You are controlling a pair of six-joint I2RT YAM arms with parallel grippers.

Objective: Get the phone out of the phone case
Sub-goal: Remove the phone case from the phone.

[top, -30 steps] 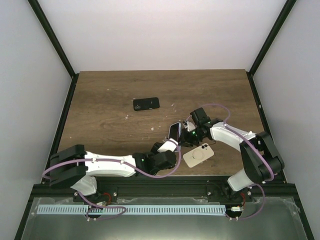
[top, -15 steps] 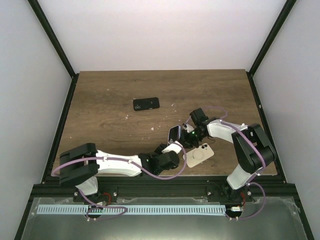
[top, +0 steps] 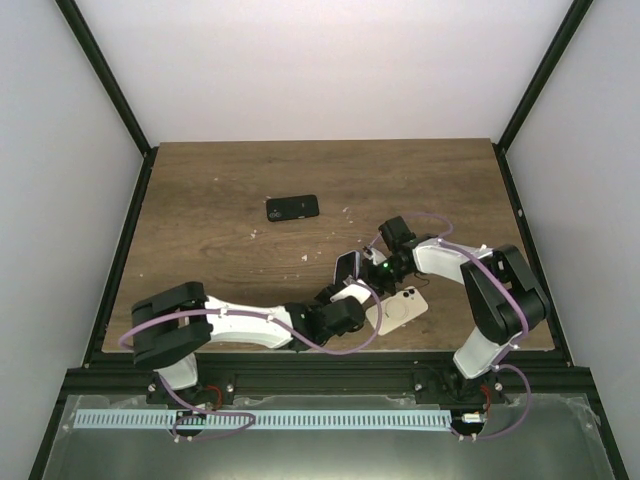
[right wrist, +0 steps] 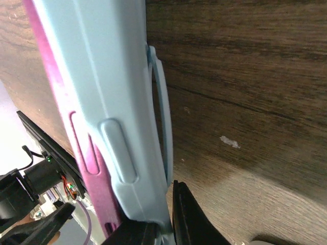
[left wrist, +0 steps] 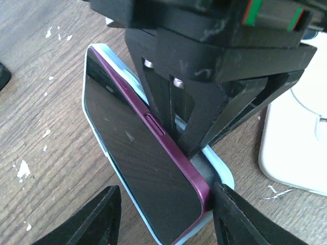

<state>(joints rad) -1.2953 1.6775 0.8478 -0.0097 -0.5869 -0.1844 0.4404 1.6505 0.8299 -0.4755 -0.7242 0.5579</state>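
Observation:
A purple phone (left wrist: 138,153) with a dark screen sits half lifted in a light blue case (left wrist: 220,176), one long side raised above the case rim. In the top view the pair (top: 348,266) is held tilted, screen up, mid-table. My right gripper (right wrist: 166,232) is shut on the case's (right wrist: 102,76) edge, with the phone's purple side (right wrist: 87,158) showing beside it. My left gripper (left wrist: 166,217) is open and straddles the phone's near end; its right finger (left wrist: 240,214) is close against the phone's corner and its left finger (left wrist: 92,217) stands apart.
A beige phone-shaped slab with a round ring (top: 397,308) lies flat just right of the grippers, and also shows in the left wrist view (left wrist: 296,138). A black phone (top: 292,208) lies further back on the wooden table (top: 200,200). The table carries small white flecks.
My left gripper has moved right and forward to the phone's near end. The phone in its case shifted slightly with the right gripper. Little moved in the last half second.

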